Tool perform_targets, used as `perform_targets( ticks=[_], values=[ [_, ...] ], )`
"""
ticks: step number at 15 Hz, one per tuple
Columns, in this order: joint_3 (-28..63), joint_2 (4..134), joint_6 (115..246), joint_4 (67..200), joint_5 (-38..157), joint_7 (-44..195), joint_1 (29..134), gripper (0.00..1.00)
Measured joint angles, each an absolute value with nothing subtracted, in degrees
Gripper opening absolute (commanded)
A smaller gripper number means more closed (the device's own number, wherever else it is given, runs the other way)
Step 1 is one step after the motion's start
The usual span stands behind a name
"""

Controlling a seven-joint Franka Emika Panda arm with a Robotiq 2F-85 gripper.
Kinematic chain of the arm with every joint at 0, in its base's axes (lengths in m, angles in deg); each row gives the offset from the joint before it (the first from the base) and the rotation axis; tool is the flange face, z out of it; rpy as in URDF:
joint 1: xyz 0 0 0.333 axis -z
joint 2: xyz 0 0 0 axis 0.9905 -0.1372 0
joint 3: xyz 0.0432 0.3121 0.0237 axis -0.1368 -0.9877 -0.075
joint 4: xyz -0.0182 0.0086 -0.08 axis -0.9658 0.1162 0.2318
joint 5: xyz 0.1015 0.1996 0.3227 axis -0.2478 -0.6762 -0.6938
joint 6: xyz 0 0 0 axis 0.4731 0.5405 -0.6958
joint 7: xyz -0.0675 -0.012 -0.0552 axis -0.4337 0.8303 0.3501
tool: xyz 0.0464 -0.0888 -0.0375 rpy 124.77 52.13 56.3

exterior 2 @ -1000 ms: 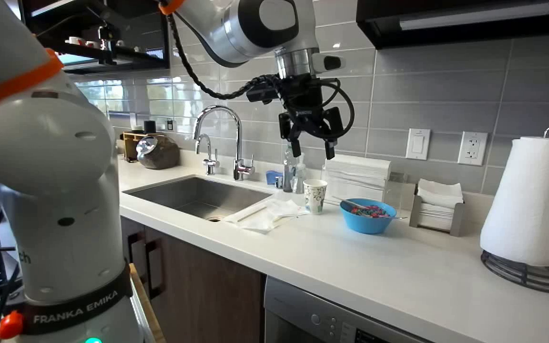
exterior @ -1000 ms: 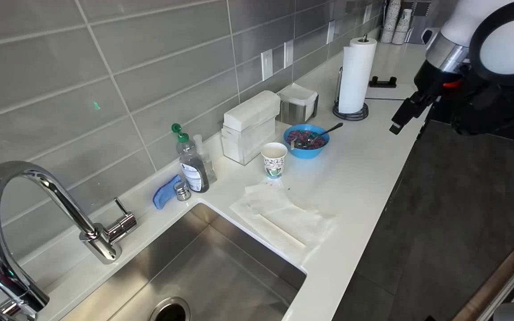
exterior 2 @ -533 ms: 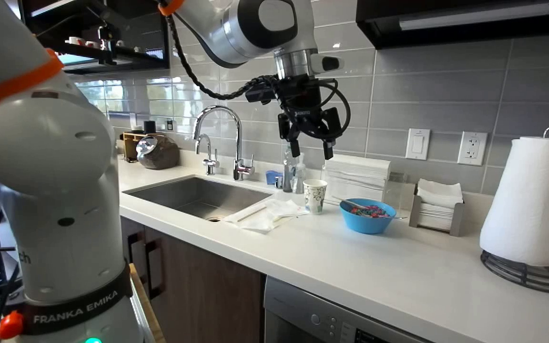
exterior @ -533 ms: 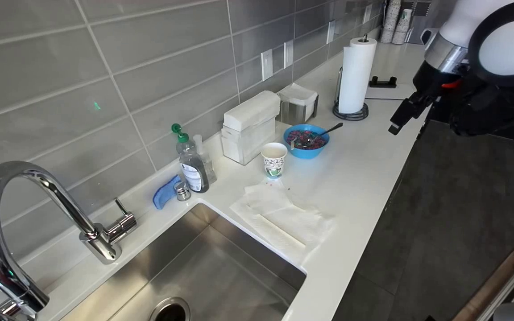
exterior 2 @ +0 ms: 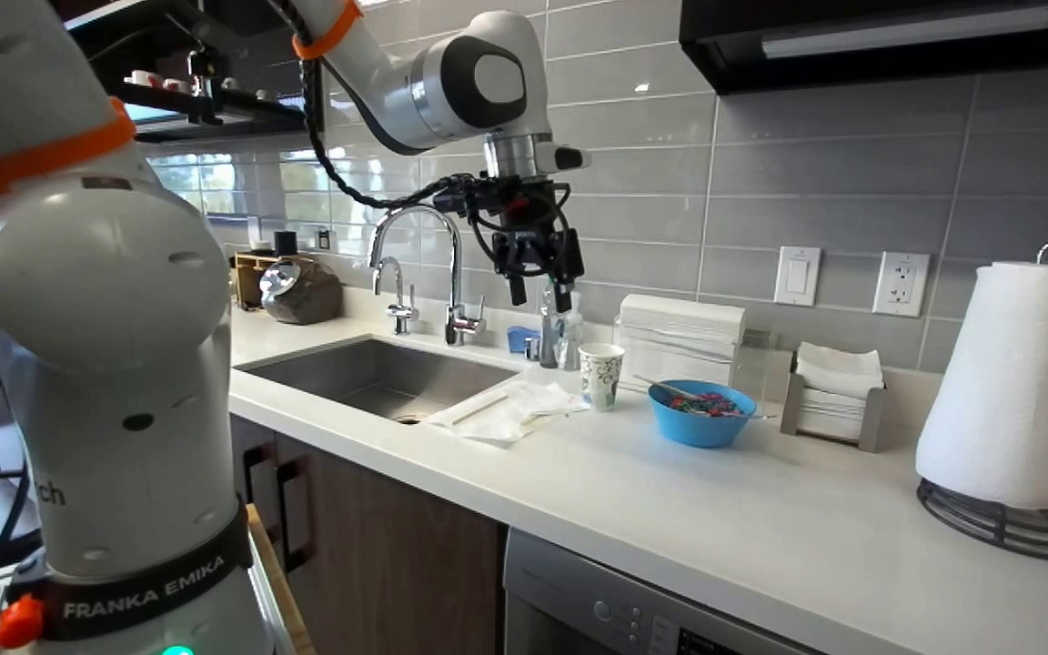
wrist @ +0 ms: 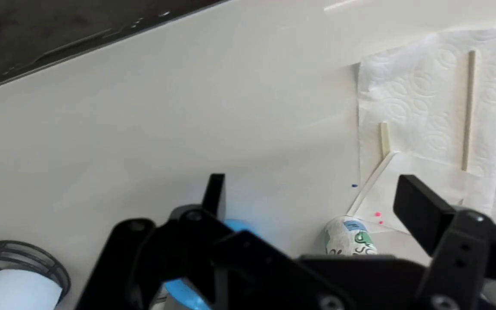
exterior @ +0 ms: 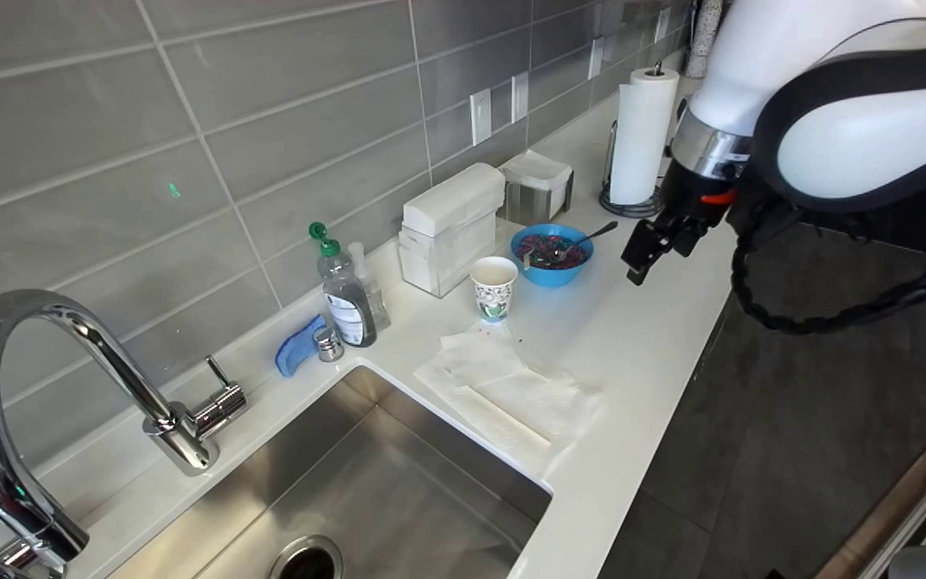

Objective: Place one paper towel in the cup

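Wrist view: gripper (wrist: 311, 189) jaws wide, nothing held.
Paper towel (wrist: 429, 107): flat on ctr (wrist: 187, 107) by sink (exterior: 431, 498), 2nd sheet (wrist: 381, 189) overlapping; a pinch prob. grabs both.
Cup (exterior: 493, 290): upright, 2nd sheet's corner at/nr its base, can't tell; tug could tip it.

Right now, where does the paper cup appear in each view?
In an exterior view: paper cup, just right of center.
In an exterior view: paper cup, right of center, slightly low.
Wrist view: paper cup, lower right, partly behind the hand.
Shared landmark: the blue bowl near it.
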State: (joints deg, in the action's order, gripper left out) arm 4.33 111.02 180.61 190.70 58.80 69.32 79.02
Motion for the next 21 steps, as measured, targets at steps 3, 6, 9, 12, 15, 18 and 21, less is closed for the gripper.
perform_targets(
  ticks=[3, 6, 9, 12, 15, 18, 21],
  values=[
    [1.49, 104.67, 180.62, 186.4, 57.24, 62.85, 78.01, 1.0],
    [-0.5, 97.45, 181.58, 181.73, 56.89, 56.59, 77.34, 1.0],
    [-1.3, 90.25, 185.3, 177.94, 56.26, 49.79, 76.13, 1.0],
    [-0.88, 88.56, 185.76, 177.18, 56.35, 49.43, 75.63, 1.0],
    [-0.68, 89.45, 185.75, 177.25, 56.35, 49.49, 75.62, 1.0],
    [-0.68, 89.57, 185.75, 177.31, 56.35, 49.49, 75.58, 1.0],
    [-0.56, 89.1, 186.0, 177.07, 56.31, 49.61, 75.46, 1.0]
  ],
)
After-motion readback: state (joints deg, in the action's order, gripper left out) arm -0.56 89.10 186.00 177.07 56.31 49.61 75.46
